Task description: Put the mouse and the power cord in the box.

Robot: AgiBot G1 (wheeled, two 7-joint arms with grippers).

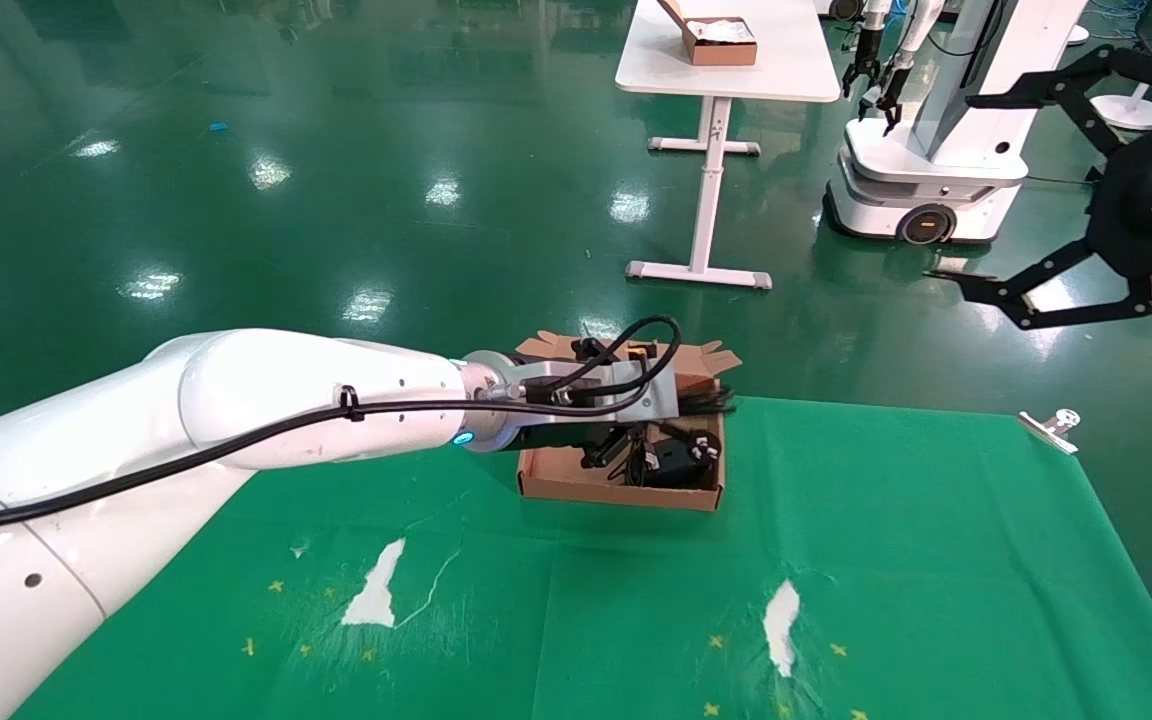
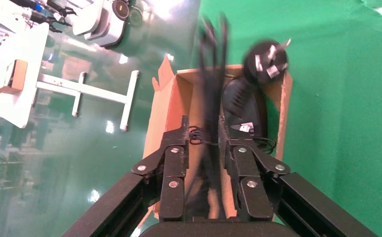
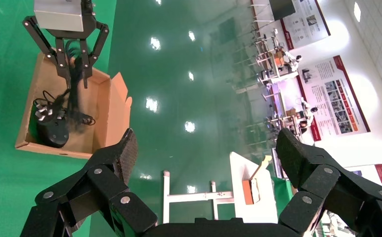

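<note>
The brown cardboard box (image 1: pixel 616 490) stands at the far edge of the green cloth. My left gripper (image 1: pixel 626 440) hangs over it, fingers a little apart, open. The power cord (image 2: pixel 213 64) runs blurred between the pads (image 2: pixel 179 143) with a gap on one side. Its pronged plug (image 2: pixel 270 61) lies at the box's end. The black mouse (image 2: pixel 238 101) rests inside beside it, pale label showing. In the right wrist view the cord (image 3: pixel 75 98) trails from the left gripper (image 3: pixel 76 79) down into the box (image 3: pixel 102 113). My right gripper (image 1: pixel 966 190) is raised at the right, wide open and empty.
A white table (image 1: pixel 726 85) with another box (image 1: pixel 718 42) stands on the green floor beyond. A second robot (image 1: pixel 936 150) is parked to its right. A metal clamp (image 1: pixel 1051 428) sits at the cloth's far right corner. The cloth has white tears (image 1: pixel 376 585).
</note>
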